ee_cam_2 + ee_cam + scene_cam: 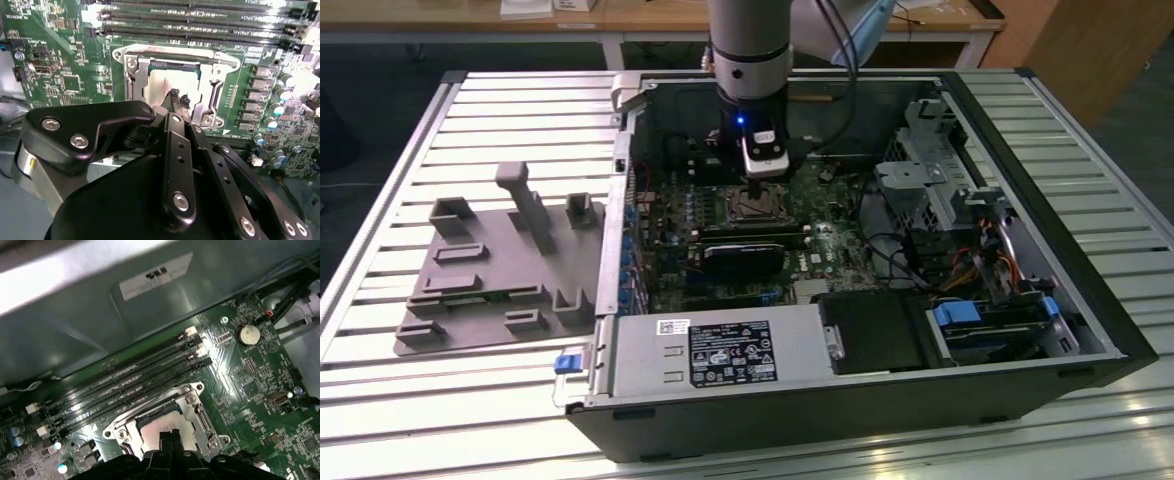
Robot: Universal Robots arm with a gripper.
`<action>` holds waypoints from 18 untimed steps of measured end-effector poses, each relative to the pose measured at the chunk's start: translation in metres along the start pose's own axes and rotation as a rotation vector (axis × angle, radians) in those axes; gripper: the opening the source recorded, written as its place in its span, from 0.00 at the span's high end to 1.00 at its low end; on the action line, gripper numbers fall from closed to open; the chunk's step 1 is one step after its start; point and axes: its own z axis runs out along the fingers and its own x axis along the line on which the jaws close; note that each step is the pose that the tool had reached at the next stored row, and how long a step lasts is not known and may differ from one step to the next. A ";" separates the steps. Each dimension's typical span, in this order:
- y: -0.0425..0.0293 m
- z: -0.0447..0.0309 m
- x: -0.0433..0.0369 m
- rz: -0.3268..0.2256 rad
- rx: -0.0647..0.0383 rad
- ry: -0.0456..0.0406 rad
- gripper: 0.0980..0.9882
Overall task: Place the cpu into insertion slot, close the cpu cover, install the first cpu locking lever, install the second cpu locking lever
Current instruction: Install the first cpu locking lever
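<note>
A: Exterior view first: what do you see?
B: The arm comes down into the open computer case point(1067, 330) that lies on the slatted bench point(400, 200). The gripper point(759, 186) hangs just above the insertion slot point(754, 208) on the green motherboard point(834, 250).

A: And the fingers, are they open or closed?
B: In the second wrist view the fingers point(175, 96) are pressed together and hold nothing. In the first wrist view the gripper point(169, 436) also has both tips together, directly over the socket.

A: Where is the cpu?
B: The cpu point(167, 80) lies already flat inside the insertion slot point(172, 85), just beyond the fingertips. Its pale metal top point(162, 423) shows through the square opening of the cpu cover point(197, 420), which lies down around it.

A: Anything else near the fingers?
B: The long memory slots point(130, 382) run just behind the socket.
</note>
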 end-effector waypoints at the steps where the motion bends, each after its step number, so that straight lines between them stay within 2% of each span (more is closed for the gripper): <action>1: -0.0009 0.0000 -0.0004 0.000 0.001 0.0002 1.00; 6: -0.0015 0.0000 -0.0008 -0.001 0.010 -0.0021 1.00; 11: -0.0015 0.0000 -0.0008 -0.002 0.010 -0.0023 1.00; 18: -0.0014 -0.0017 -0.0010 -0.067 0.017 -0.0032 1.00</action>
